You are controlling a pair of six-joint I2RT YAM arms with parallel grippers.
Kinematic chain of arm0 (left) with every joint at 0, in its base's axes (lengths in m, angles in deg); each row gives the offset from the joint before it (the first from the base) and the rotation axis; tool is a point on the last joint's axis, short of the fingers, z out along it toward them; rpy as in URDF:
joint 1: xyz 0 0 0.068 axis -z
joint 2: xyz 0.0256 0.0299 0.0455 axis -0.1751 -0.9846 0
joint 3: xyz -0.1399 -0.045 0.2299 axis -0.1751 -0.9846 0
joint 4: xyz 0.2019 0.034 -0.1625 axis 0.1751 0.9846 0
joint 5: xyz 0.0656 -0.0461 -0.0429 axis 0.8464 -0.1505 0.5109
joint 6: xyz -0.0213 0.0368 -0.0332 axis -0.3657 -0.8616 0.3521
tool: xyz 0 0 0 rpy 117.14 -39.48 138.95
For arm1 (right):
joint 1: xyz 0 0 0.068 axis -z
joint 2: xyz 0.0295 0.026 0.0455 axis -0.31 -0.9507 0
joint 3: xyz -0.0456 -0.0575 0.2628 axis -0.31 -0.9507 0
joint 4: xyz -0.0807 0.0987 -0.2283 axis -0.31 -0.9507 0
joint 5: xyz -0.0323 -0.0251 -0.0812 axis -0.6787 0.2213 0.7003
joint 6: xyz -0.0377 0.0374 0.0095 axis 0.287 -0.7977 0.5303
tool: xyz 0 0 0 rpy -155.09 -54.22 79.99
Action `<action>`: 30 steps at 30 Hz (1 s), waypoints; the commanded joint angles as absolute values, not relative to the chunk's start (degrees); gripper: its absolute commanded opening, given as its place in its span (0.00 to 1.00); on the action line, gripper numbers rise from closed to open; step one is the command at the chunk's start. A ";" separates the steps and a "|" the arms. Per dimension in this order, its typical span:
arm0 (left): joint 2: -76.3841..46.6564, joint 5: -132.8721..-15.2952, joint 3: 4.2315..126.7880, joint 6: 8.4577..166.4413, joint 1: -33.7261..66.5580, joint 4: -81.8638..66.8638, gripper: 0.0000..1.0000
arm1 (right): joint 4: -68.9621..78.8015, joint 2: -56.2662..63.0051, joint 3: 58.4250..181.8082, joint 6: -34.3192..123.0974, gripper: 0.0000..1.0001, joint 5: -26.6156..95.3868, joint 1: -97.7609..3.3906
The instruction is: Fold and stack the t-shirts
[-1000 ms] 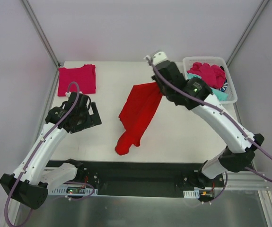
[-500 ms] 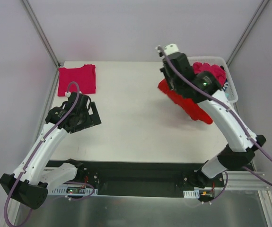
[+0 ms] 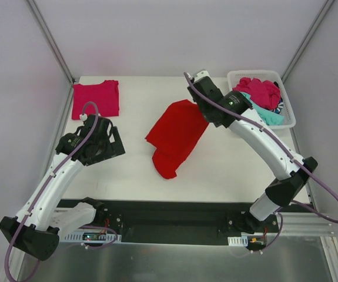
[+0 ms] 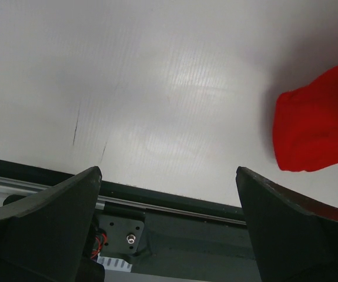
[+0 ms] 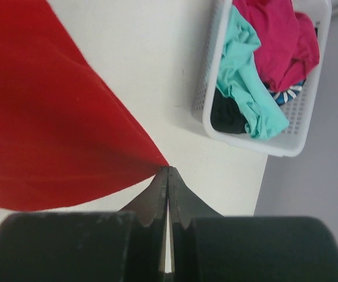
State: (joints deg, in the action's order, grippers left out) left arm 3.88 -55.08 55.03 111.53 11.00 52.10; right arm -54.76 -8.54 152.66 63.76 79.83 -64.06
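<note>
Lattice basket [image 5: 207, 88] at two o'clock holds a crumpled magenta tee [image 3: 260, 91] and teal tee [image 3: 267, 116]; right gripper [image 5: 167, 170] pinches the limp red tee [image 3: 174, 138] mid-table; left gripper [image 4: 166, 176] gapes; folded pink tee [image 3: 96, 98] at ten o'clock.

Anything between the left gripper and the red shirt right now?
No. Only bare white table lies between the left gripper and the red t-shirt, seen in the top view and the left wrist view.

White table [image 3: 133, 97] between pale, seemingly grey walls [image 3: 157, 35].
</note>
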 commanded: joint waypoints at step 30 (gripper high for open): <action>1.57 -53.61 54.51 112.87 13.47 51.38 0.99 | -51.44 -12.31 131.58 46.90 0.38 74.63 -74.30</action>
